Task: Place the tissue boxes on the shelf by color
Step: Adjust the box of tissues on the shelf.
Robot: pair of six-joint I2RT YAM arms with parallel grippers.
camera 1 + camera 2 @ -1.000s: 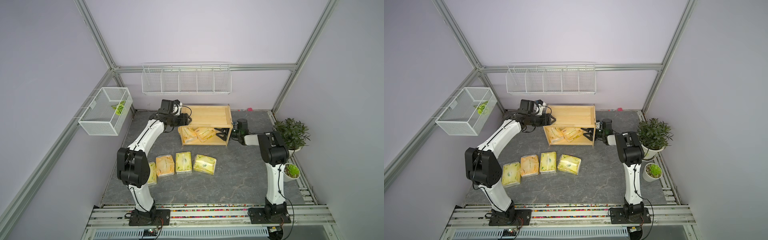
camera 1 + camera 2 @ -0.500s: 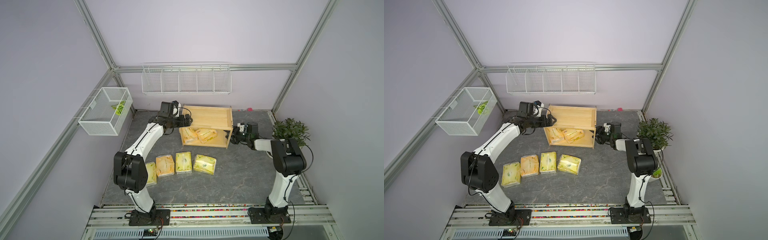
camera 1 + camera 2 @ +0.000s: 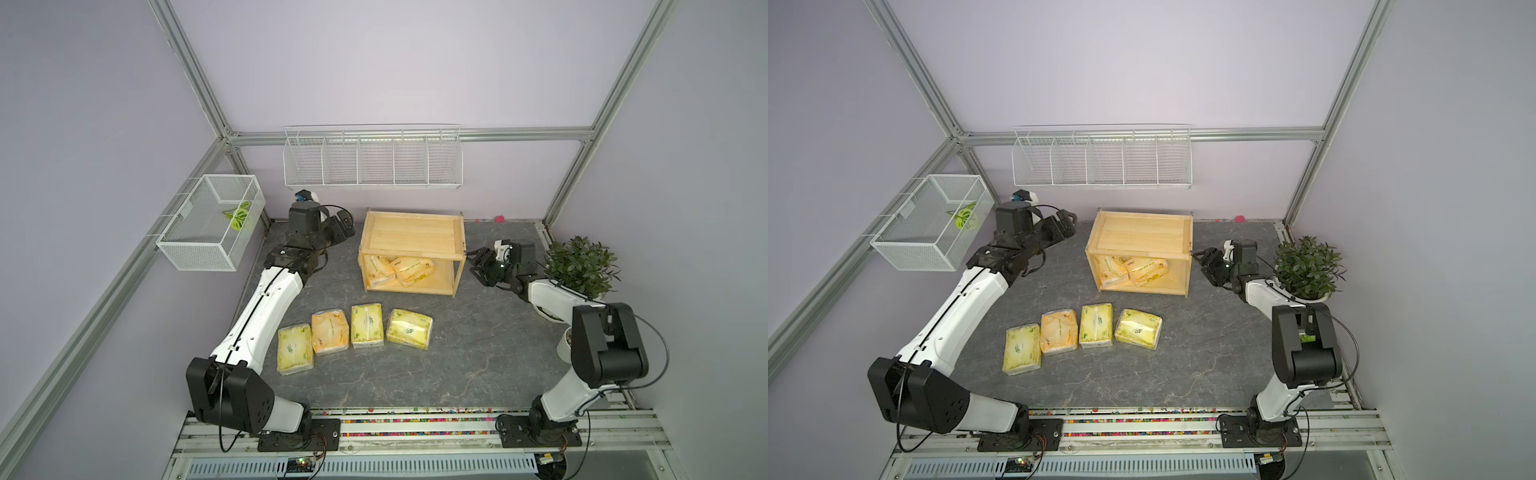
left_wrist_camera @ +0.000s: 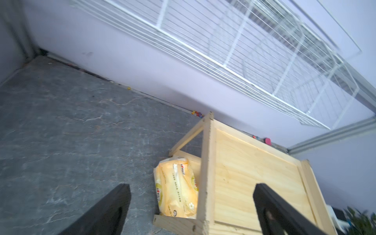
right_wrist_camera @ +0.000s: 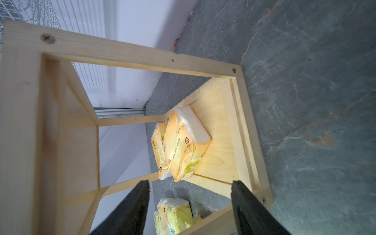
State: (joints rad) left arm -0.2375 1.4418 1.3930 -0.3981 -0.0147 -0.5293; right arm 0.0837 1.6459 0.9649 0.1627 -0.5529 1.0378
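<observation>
Four soft tissue packs (image 3: 365,331) on the tabletop (image 3: 478,345) look light and slippery, probably best pinched across their width; left hand (image 3: 347,224) and right hand (image 3: 476,266) gape empty

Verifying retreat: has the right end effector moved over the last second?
Yes. The right end effector has backed away from the light wooden two-tier shelf, toward the green potted plant.

Two orange tissue packs (image 3: 409,270) leaning on wooden shelf (image 3: 411,237) lower tier, four packs (image 3: 366,331) rowed in front
</observation>
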